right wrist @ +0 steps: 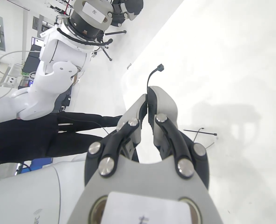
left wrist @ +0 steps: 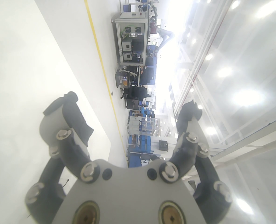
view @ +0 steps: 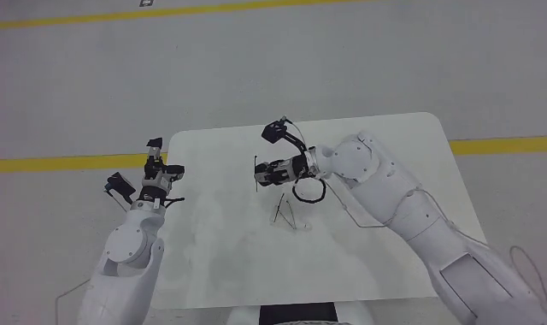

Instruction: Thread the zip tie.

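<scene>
The white rounded-corner table [view: 222, 257] carries everything we label. Over its middle hangs the right gripper [right wrist: 148, 94], the thin black plastic zip tie [right wrist: 153, 74] pinched between its fingers, head end projecting beyond them. Loose black zip ties [view: 286, 212] lie on the table just nearer the robot. The left gripper [view: 176, 159] sits at the table's left edge, well apart.

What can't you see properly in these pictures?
- Zip tie in the right gripper: right wrist view, its tail is hidden between the fingers.
- Loose zip ties on the table: top view, too small to count.
- Whether the held tie is threaded: top view, too small; the gripper covers it.
</scene>
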You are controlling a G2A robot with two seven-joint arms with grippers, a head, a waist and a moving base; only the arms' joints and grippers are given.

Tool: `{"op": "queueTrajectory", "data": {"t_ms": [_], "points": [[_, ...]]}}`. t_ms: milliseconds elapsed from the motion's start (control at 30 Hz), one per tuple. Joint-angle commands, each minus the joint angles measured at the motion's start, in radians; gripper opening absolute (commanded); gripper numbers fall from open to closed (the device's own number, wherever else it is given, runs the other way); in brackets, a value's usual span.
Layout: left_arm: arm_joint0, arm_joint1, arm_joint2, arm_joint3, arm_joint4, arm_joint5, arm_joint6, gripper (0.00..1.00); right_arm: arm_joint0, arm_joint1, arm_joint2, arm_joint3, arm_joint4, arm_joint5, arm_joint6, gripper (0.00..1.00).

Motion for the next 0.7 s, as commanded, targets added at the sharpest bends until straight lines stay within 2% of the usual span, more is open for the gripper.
{"op": "queueTrajectory", "data": {"t_ms": [0,100,167,433,667], "points": [[0.0,0.0,0.0,0.0,0.0,0.0,0.0,1.0,0.0,0.0,0.0,0.0,0.0,0.0,0.0,0.0],[0.0,0.0,0.0,0.0,0.0,0.0,0.0,1.0,-0.002,-0.004,-0.001,-0.012,0.015,0.005,-0.037,0.0],[0.0,0.0,0.0,0.0,0.0,0.0,0.0,1.0,0.021,-0.013,-0.008,0.0,0.051,0.009,-0.058,0.0],[0.0,0.0,0.0,0.0,0.0,0.0,0.0,1.0,0.152,-0.089,-0.092,0.177,0.239,0.0,-0.175,0.0],[0.0,0.0,0.0,0.0,0.0,0.0,0.0,1.0,0.188,-0.158,-0.134,0.317,0.433,0.0,-0.276,0.0]]}}
